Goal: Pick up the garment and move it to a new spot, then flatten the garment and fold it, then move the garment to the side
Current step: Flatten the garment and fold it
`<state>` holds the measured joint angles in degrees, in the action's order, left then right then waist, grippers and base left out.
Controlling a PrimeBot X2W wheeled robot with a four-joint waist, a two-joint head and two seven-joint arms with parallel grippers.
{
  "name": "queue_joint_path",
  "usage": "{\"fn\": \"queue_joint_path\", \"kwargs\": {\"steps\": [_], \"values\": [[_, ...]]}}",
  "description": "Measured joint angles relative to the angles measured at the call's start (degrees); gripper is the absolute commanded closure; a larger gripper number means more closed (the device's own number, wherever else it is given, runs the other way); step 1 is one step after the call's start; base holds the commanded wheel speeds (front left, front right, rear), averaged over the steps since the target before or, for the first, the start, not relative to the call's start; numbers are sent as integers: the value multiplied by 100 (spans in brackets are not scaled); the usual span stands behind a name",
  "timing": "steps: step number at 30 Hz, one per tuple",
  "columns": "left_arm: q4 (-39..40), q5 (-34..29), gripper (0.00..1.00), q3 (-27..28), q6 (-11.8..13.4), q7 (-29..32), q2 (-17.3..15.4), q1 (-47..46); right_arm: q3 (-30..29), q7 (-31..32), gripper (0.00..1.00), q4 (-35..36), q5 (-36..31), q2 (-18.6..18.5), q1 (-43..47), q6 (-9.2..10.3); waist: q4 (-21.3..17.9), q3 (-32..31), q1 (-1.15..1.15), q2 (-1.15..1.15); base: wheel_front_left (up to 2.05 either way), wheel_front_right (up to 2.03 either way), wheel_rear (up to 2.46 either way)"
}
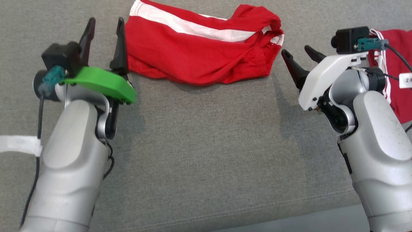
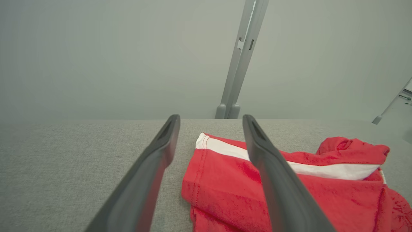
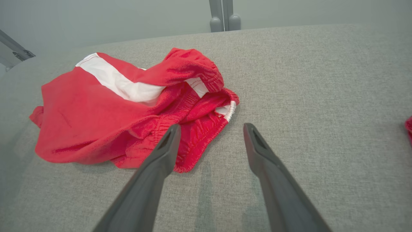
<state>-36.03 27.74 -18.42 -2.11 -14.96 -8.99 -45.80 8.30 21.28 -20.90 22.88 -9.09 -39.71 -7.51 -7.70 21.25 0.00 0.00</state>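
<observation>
left gripper (image 1: pixel 106 20) and right gripper (image 1: pixel 295 50) hang wide and empty, flanking the shorts (image 1: pixel 193 54), which lie bunched on the grey cushion (image 1: pixel 206 145). risk: the waistband (image 1: pixel 260 61) is rolled over itself, so a pinch there could catch extra layers and spoil flattening.

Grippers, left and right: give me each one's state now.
Left gripper: jaws open, holding nothing.
Right gripper: jaws open, holding nothing; the red shorts lie free.
</observation>
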Motion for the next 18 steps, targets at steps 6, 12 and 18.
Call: {"fn": "queue_joint_path", "kwargs": {"steps": [6,12,18], "values": [[876,-257,0,160,268,-8,10,1237,-152,-439,0,104,-275,62,578,0,161,-441,0,0,0,0,0],[1396,-323,0,316,433,-9,10,2145,-319,-826,0,131,-453,144,1048,0,289,-809,0,0,0,0,0],[2156,-569,0,380,543,-10,31,2995,-394,-1182,0,85,-676,193,1329,0,490,-1122,-1,0,0,0,0]]}}
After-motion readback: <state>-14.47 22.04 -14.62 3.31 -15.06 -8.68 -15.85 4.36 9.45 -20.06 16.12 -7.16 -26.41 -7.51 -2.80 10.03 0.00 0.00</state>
